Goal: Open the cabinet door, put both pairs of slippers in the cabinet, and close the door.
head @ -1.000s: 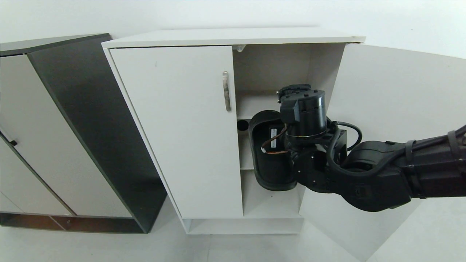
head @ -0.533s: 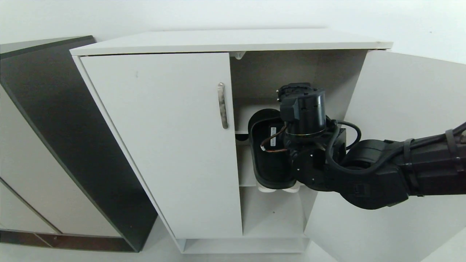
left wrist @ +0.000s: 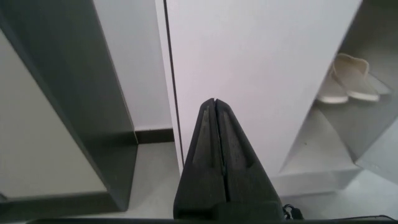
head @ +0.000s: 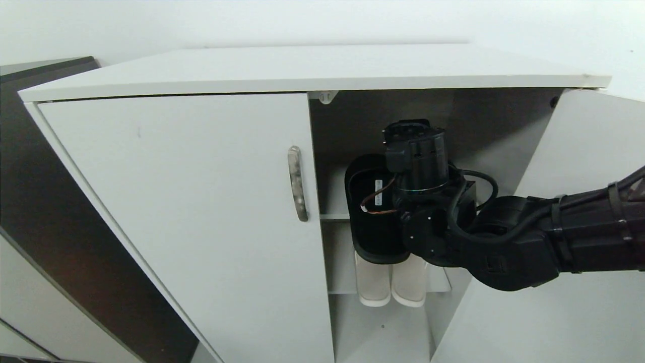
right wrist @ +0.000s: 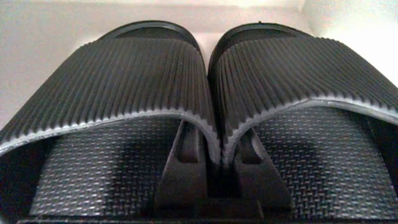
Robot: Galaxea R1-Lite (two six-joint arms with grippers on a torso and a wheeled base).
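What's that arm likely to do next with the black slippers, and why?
Probably ease the black slippers deeper onto a shelf: the right tool clamps them in the open compartment, above the white slippers already shelved.

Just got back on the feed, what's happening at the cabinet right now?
The right tool is shut on the black slippers, holding the pair inside the cabinet, whose right door is open. The white slippers lie on a shelf just below them. The left tool is shut and empty, in front of the closed left door. The black pair is not yet released.
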